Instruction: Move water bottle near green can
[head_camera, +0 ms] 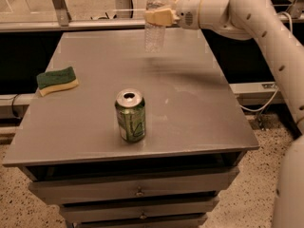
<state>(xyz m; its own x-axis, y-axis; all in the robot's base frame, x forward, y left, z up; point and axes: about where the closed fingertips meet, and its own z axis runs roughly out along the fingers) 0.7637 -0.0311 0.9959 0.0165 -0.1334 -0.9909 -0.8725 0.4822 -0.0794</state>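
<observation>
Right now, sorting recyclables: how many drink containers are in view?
2. A clear ribbed plastic water bottle, gripped upright by the hand over the grey table's far side; a green aluminium soda can standing near its front edge. None appear hidden.

Lab: robot's tool above grey drawer table.
</observation>
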